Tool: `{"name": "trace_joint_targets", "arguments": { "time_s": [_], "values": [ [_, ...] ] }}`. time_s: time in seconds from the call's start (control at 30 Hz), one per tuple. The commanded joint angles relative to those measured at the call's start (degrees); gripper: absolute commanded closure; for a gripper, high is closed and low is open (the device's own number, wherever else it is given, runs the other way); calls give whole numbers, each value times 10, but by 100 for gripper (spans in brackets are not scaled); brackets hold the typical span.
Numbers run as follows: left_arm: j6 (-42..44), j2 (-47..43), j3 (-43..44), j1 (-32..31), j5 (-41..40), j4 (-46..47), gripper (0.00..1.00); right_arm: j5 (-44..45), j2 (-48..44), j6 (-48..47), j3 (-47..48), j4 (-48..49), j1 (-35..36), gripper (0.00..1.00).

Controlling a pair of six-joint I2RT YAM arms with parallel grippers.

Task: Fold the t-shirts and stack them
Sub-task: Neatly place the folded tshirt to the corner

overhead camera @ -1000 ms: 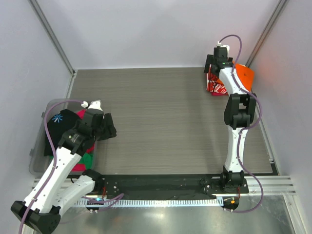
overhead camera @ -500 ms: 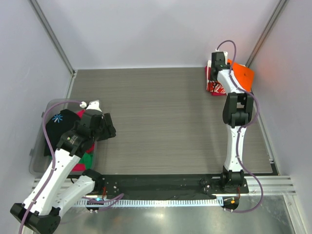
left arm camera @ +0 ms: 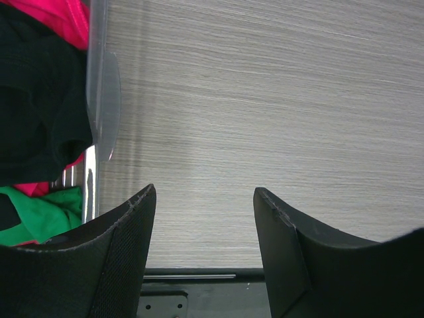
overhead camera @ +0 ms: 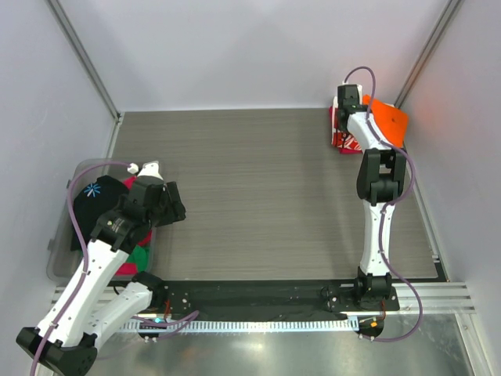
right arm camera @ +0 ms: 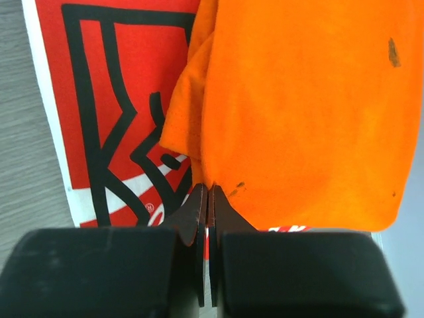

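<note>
My right gripper is out at the far right corner of the table, fingers pressed flat together with no gap showing. The tips sit right at the near hem of the orange tee. I can't tell whether any cloth is pinched between them.

The orange tee is plain, no print, just a few small dark specks. It lies on top of the red-and-white tee, covering its right side. On that red one I read bold black angular outlines on the red, a white band down its left edge, and white script strokes curling out from under the orange. Only scraps of the lettering show, so no whole word is legible here. From the top camera the script is too small to read.

Over on the other side, my left gripper hangs above bare wood-grain table, fingers well apart, nothing between them. Just beside it is the clear bin, and in it a black tee, a pink tee and a green tee, all bunched up. From above, the black tee carries a pale blue star-shaped print with no writing I can make out.
</note>
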Motion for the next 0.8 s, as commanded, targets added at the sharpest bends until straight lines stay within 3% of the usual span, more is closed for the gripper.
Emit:
{"name": "trace_joint_targets", "arguments": {
  "time_s": [0.0,0.4,0.77],
  "values": [
    [0,-9,-1,3,-11,18,38,6,-70,-5,-7,-7,4,99],
    [2,-15,-2,2,-7,19,38,5,-162,-3,-72,-9,10,99],
    [2,-19,-2,3,-6,21,38,-14,-190,14,-179,8,13,99]
  ]
}}
